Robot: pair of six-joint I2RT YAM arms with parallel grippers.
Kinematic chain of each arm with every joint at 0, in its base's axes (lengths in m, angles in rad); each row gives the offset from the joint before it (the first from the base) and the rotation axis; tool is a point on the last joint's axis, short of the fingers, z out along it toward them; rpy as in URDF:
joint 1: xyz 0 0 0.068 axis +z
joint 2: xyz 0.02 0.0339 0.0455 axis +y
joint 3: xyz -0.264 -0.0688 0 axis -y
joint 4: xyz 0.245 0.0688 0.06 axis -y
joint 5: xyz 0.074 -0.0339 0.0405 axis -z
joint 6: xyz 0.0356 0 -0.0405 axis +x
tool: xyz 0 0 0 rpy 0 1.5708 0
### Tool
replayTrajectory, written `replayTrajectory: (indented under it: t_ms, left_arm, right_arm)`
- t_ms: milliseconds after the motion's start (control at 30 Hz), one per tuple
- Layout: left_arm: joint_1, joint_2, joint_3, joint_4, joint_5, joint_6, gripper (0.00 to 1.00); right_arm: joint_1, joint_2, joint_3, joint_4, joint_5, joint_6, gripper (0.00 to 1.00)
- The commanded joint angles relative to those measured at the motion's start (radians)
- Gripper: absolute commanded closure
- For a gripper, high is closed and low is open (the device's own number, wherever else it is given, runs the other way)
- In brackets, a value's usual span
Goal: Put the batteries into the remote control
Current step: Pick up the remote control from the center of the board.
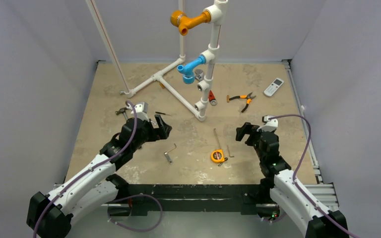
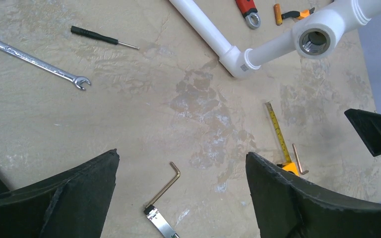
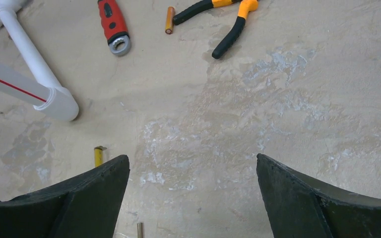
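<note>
White remote control [image 1: 273,87] sits far right on desk [image 1: 193,166]; orange battery [image 3: 169,20] lies nr pliers [image 3: 230,34]. L end effector [image 2: 182,154] & R end effector [image 3: 192,157] both w/ jaws spread wide, gripping nothing.

Bare tabletop [image 1: 278,106] runs from the right gripper [image 1: 245,133] to the remote control [image 1: 273,87]. Orange-handled pliers [image 1: 242,99] lie just left of that path, and the white pipe frame [image 1: 178,95] stands farther left.

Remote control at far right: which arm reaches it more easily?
Right. The right gripper, open, sits nearer the remote control; the left gripper is farther off, with the white pipe frame between.
</note>
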Motion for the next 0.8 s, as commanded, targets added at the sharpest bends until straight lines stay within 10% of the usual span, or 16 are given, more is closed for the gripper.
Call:
replayTrajectory:
  t_ms: [0, 400, 767]
  left_arm:
    - [0.001, -0.001, -0.010, 0.066, -0.011, 0.007, 0.04]
    - [0.001, 0.007, 0.032, 0.031, -0.005, 0.047, 0.04]
    - [0.002, 0.024, 0.077, 0.010, 0.010, 0.056, 0.04]
  right_arm:
    - [0.000, -0.007, 0.061, 0.016, 0.002, -0.009, 0.01]
    - [-0.001, 0.084, 0.193, -0.172, 0.169, 0.086, 0.01]
    - [-0.157, 0.638, 0.644, -0.278, 0.169, 0.103, 0.01]
